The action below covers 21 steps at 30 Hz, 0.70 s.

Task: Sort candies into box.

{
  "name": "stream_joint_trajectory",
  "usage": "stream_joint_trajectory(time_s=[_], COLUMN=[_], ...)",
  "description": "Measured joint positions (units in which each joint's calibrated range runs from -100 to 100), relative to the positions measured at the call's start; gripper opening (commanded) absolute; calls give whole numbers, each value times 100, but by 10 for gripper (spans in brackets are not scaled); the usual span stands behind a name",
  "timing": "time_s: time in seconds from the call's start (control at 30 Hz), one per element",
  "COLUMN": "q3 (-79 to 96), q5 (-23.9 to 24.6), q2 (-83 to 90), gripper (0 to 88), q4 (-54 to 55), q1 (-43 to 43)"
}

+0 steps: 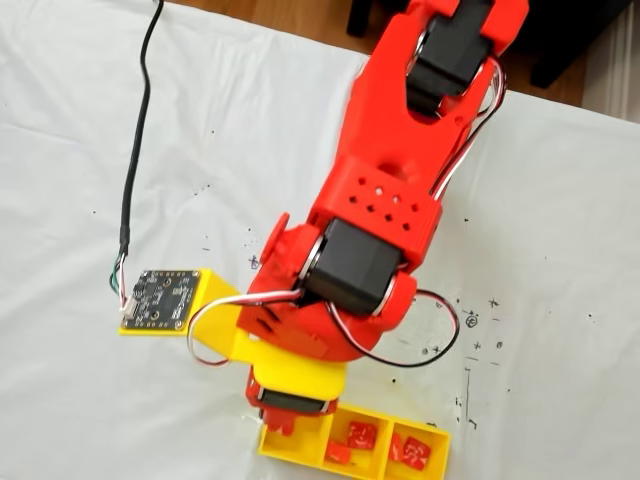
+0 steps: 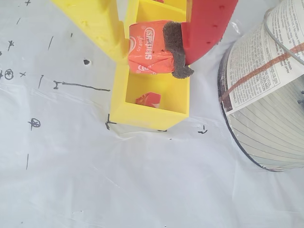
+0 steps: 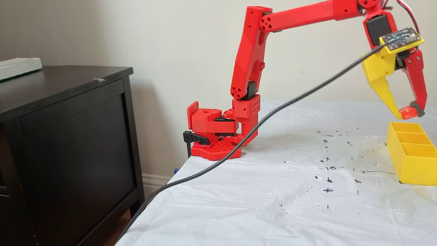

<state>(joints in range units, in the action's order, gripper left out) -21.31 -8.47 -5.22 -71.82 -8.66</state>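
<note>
The claw [image 3: 408, 112] hangs above the far end of the box [image 3: 413, 160] in a fixed view, its yellow finger and red finger closed narrow on one orange-red candy [image 2: 151, 47], which the wrist view shows pressed against a dark pad [image 2: 175, 47] on the red finger. The held candy is clear of the box, above it and not touching.

The box is a yellow tray with three compartments in a row. In a fixed view from above, two candies [image 1: 352, 442] lie in the middle compartment and one or two red pieces [image 1: 412, 450] in the right one; the left compartment is partly hidden under the claw. The wrist view shows one candy [image 2: 148, 99] in the near compartment.

The box stands on the surface [image 3: 273, 191], which is covered by a wrinkled white sheet marked with small black pen marks. Left of the box the sheet is open. In the wrist view a round container with a printed label [image 2: 266, 85] stands just right of the box. A black cable [image 3: 239, 143] crosses above the sheet to the small circuit board [image 1: 158, 298] on the claw. A dark cabinet [image 3: 68, 147] stands at the left by a pale wall.
</note>
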Motion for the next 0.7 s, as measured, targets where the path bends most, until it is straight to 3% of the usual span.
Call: stream_joint_trajectory(time_s=[0.7], q3=[-1575], q5=[63], q2=[-1706], gripper=[1], q4=[0], q1=[244])
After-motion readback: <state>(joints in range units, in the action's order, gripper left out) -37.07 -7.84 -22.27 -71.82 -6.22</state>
